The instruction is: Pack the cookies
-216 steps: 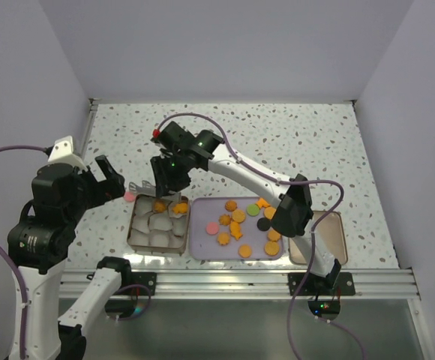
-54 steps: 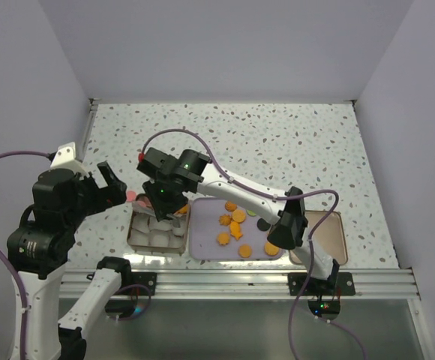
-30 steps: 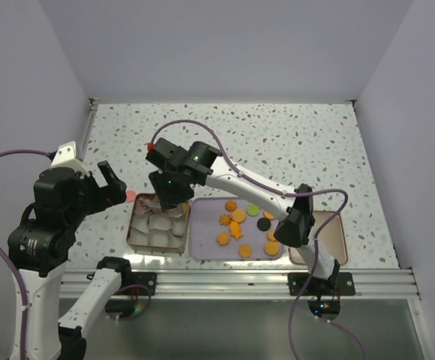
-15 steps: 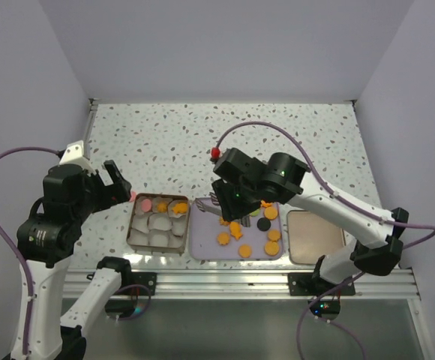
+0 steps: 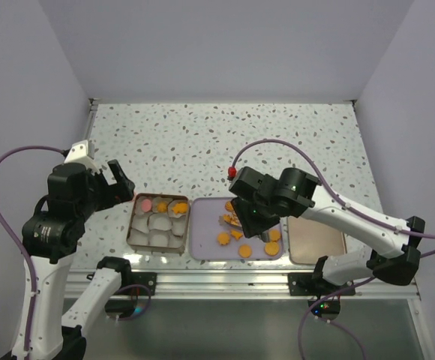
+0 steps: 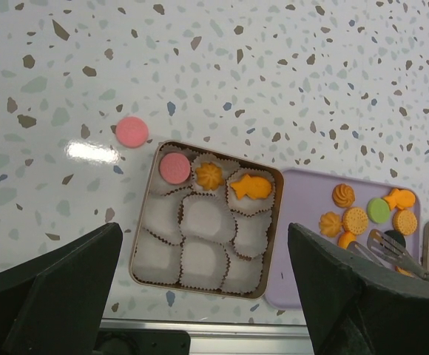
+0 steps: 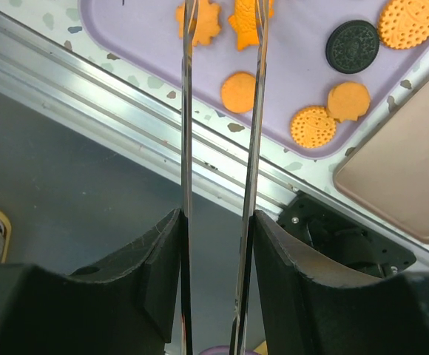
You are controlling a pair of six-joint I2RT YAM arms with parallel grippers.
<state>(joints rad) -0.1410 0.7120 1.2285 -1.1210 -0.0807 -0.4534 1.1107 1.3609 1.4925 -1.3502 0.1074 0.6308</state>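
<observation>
Orange cookies [image 5: 241,250] and a black one lie on the purple tray [image 5: 205,247]. My right gripper [image 5: 259,214] is over the tray, shut on metal tongs [image 7: 187,148]. The tong blades stand apart, with an orange star cookie [image 7: 205,24] and a fish cookie [image 7: 242,26] near their tips and nothing pinched. The box [image 5: 133,225] of white paper cups holds a pink cookie [image 6: 174,167], a swirl cookie [image 6: 209,175] and a fish cookie [image 6: 250,188]. Another pink cookie [image 6: 132,131] lies on the table beside the box. My left gripper [image 6: 205,229] is open, high above the box.
A brown lid [image 5: 315,240] lies right of the purple tray. The table's metal front rail [image 5: 232,281] runs just below the box and tray. Grey walls close in the speckled table on three sides.
My right arm carried a pink cookie from the purple tray into the box's back-left cup, then swung right and now hovers over the tray. The left arm shifted slightly.
</observation>
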